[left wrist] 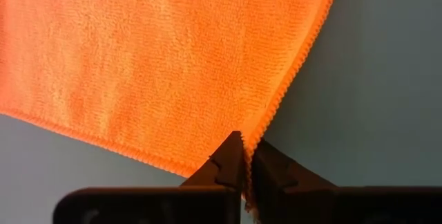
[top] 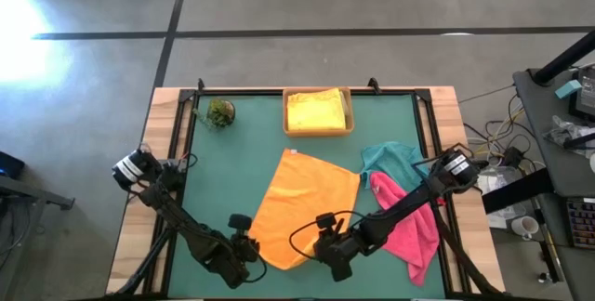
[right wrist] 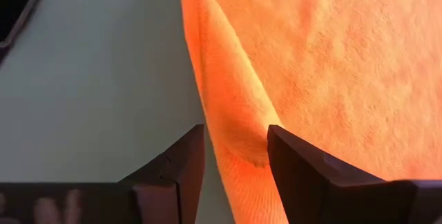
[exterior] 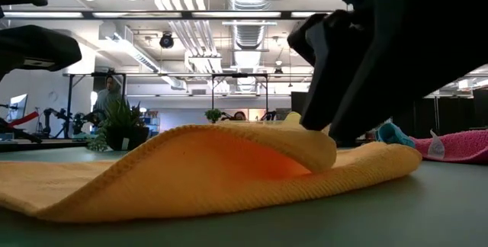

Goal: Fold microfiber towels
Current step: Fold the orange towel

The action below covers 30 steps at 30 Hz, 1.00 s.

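High cam straight down; low cam table-level, close; both wrist cams close on orange towel (top: 302, 206).

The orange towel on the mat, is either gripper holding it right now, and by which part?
The left gripper is shut on a corner of the orange towel. The right gripper stands open astride a raised edge fold, not yet pinching it.

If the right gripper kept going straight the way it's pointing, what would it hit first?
Most likely the orange towel: the open right gripper already straddles a raised fold at its edge, so it would push into that cloth, then probably the table underneath.
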Available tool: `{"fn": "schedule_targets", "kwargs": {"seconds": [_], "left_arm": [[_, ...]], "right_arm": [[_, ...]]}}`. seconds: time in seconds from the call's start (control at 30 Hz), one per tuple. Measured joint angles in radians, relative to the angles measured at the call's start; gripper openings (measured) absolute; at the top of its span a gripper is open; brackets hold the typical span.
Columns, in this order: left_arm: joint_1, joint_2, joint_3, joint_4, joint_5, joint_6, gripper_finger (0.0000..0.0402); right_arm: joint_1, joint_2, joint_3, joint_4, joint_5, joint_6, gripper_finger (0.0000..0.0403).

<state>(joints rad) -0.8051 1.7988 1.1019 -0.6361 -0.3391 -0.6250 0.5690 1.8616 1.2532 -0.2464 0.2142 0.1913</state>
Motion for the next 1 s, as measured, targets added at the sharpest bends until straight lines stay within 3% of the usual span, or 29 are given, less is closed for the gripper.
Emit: {"fn": "schedule_targets", "kwargs": {"seconds": [0.4,0.7,1.0], "left_arm": [[0.004,0.000,0.000,0.000,0.015,0.001,0.0000],[0.016,0.000,-0.001,0.000,0.015,0.002,0.0000],[0.027,0.000,0.006,0.001,0.015,0.003,0.0000]], "right_arm": [[-0.017,0.006,-0.006,-0.011,0.050,-0.033,0.0147],[-0.029,0.008,-0.006,-0.004,0.044,-0.035,0.0125],[-0.036,0.078,0.036,-0.003,0.040,-0.030,0.0119]]}}
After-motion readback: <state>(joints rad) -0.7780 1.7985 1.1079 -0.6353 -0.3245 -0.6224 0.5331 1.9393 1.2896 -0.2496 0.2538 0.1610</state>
